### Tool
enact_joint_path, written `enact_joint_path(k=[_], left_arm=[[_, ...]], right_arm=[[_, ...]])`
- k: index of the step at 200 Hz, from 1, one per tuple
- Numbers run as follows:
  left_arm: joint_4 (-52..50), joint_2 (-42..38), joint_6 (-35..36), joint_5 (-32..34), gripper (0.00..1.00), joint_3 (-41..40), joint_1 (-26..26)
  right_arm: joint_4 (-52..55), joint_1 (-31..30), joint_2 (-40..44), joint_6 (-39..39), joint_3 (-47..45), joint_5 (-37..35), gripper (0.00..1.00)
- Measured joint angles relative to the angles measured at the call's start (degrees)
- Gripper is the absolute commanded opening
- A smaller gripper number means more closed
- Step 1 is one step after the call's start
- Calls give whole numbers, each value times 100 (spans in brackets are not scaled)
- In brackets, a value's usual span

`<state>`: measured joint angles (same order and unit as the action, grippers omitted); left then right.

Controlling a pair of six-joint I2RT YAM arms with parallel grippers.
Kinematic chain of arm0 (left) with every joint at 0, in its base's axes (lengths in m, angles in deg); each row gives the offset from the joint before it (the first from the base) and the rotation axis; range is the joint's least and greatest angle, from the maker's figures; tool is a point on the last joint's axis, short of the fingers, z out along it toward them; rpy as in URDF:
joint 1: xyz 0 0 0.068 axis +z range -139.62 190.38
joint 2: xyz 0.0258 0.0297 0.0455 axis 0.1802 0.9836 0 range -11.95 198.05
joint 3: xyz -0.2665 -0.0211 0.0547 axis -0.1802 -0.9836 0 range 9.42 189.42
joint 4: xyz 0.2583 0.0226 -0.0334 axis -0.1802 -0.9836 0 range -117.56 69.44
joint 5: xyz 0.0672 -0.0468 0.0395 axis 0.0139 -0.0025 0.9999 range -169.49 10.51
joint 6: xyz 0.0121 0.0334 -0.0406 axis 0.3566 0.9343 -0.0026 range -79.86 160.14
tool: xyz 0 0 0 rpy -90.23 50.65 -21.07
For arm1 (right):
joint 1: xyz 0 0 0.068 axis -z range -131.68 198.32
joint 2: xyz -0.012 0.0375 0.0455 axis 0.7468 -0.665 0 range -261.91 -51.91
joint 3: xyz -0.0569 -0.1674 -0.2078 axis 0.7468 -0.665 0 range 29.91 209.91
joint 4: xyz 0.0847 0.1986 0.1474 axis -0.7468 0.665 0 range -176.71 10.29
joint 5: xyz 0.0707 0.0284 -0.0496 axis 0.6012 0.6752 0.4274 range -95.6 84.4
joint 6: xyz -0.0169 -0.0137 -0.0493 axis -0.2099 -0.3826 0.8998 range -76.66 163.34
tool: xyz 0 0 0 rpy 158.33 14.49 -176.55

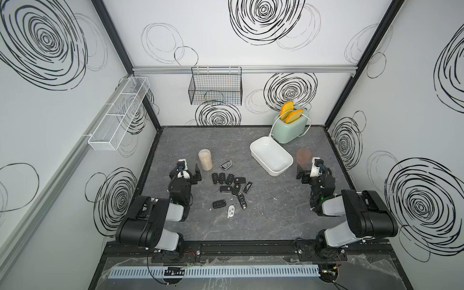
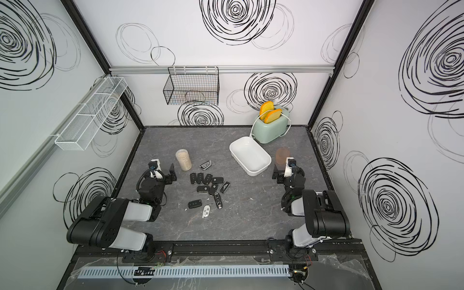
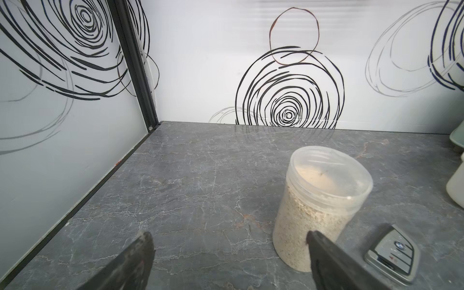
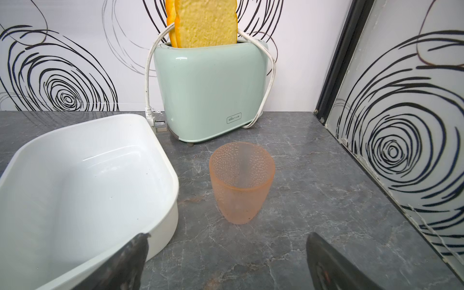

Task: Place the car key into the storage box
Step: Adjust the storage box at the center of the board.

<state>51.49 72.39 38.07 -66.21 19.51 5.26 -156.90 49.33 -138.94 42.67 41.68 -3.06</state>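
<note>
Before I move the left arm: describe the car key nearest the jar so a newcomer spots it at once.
Find the lidded jar of pale grains on the grey tabletop. Just beside it, toward the white storage box, lies one car key. Unlike the cluster of keys nearer the robot, it sits alone, silver-rimmed with a round badge.

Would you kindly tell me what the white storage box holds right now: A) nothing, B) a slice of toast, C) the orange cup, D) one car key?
A: the storage box is bare inside in the right wrist view, and the car keys lie out on the table.
</note>
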Motion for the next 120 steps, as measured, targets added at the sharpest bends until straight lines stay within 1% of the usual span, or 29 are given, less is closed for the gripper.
enact_joint_path(k=[58, 120], left_arm=[[0, 0, -2, -4, 98, 0, 0], [-22, 0, -4, -170, 98, 13, 81]], right_arm=[[0, 33, 0, 2, 0, 90, 99], [0, 68, 0, 0, 0, 160, 99]])
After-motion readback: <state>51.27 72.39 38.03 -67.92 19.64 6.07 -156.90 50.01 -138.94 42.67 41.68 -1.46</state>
